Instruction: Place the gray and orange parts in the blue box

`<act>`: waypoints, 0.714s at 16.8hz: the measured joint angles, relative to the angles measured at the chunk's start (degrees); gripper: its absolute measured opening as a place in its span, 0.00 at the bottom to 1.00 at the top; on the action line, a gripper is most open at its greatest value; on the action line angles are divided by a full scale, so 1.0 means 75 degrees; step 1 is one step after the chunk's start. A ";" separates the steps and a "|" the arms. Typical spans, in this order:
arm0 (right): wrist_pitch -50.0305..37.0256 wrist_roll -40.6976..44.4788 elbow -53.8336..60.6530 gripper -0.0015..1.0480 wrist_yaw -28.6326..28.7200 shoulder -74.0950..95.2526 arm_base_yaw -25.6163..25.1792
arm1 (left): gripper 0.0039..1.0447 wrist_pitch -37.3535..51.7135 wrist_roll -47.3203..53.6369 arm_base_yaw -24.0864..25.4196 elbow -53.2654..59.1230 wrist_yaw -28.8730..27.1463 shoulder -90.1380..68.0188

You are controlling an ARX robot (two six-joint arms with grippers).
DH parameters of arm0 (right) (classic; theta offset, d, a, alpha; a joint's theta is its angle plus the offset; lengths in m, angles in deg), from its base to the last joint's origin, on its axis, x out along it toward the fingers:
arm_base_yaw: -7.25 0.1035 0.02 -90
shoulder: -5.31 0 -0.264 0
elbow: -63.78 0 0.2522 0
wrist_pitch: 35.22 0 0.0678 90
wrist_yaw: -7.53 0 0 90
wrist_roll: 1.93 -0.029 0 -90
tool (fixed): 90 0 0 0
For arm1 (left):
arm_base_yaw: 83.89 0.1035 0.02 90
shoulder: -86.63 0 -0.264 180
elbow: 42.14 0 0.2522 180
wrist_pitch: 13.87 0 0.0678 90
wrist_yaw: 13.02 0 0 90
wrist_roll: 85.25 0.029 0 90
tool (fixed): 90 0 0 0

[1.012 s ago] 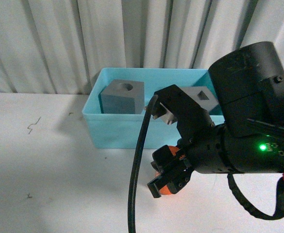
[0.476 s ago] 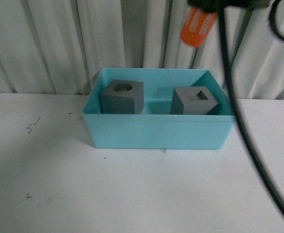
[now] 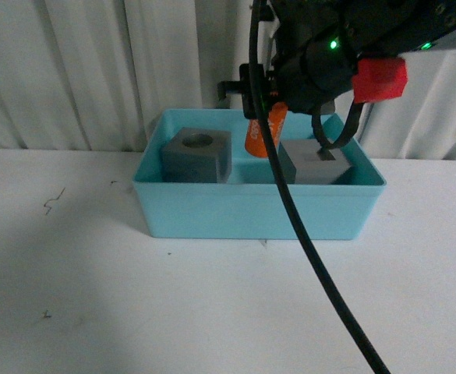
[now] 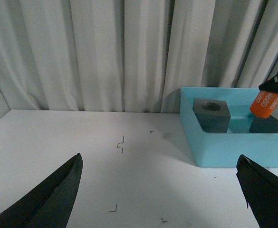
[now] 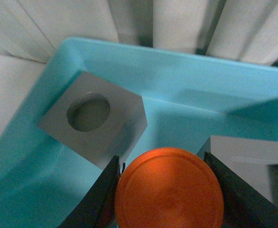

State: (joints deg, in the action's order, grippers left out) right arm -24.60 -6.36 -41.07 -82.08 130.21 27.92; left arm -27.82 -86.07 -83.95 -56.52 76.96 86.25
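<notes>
The blue box [image 3: 251, 210] stands on the white table against the curtain. Inside it sit two gray cubes: one with a round recess [image 3: 198, 154] on the left, one with a square recess [image 3: 317, 162] on the right. My right gripper [image 3: 289, 69] hangs over the box, shut on the orange cylinder [image 3: 263, 132], which dips between the two cubes. In the right wrist view the orange cylinder [image 5: 169, 190] fills the space between the fingers [image 5: 98, 199], between the two cubes [image 5: 93, 121] and above the box floor. My left gripper [image 4: 162, 190] is open above bare table, left of the box [image 4: 234, 147].
White pleated curtains [image 3: 87, 70] hang right behind the box. The right arm's black cable [image 3: 305, 249] sweeps down across the front of the box. Small dark marks [image 4: 120, 143] dot the white tabletop.
The right arm rose from low in front of the box to above the frame, then came down over the box; the orange cylinder now hangs inside the box between the cubes.
</notes>
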 joint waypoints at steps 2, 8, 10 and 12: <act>0.0137 -0.0146 -0.0262 0.45 -0.0111 0.0376 0.0102 | 0.94 0.0000 0.0000 0.0000 0.0000 0.0000 0.0000; 0.0420 -0.0213 -0.0979 0.45 -0.0478 0.0979 0.0210 | 0.94 0.0000 0.0000 0.0000 0.0000 0.0000 0.0000; 0.0571 -0.0262 -0.1131 0.45 -0.0574 0.1221 0.0213 | 0.94 0.0000 0.0000 0.0000 0.0000 0.0000 0.0000; 0.0621 -0.0329 -0.1268 0.45 -0.0627 0.1443 0.0251 | 0.94 0.0000 0.0000 0.0000 0.0000 0.0000 0.0000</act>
State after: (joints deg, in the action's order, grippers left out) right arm -19.94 -8.83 -50.58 -86.78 141.03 29.80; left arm -27.82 -86.07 -83.95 -56.52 76.96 86.25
